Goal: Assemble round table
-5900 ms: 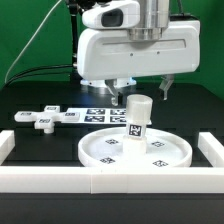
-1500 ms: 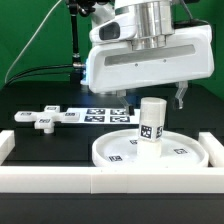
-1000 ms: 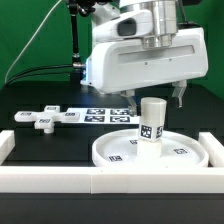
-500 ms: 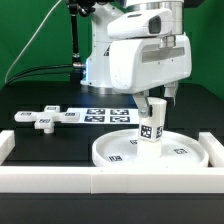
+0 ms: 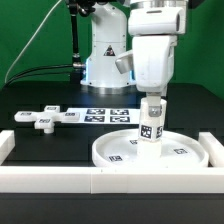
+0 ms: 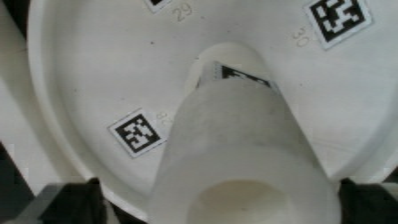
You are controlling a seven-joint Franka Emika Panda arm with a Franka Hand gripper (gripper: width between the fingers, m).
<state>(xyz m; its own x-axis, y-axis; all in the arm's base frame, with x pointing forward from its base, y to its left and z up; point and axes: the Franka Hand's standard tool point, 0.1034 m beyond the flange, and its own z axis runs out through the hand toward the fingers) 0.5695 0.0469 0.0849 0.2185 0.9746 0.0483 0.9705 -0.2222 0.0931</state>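
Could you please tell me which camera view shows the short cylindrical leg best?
The exterior view: the leg stands upright on the round disc, its side and tag showing. The wrist view sees it end-on from above, foreshortened.

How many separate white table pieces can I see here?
3: the large round disc, the short cylindrical leg standing upright on it, and the small cross-shaped base lying apart at the exterior view's left. I see no others.

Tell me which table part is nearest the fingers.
The short cylindrical leg, upright on the round disc, right between the fingers; the cross-shaped base lies flat at the exterior view's left.
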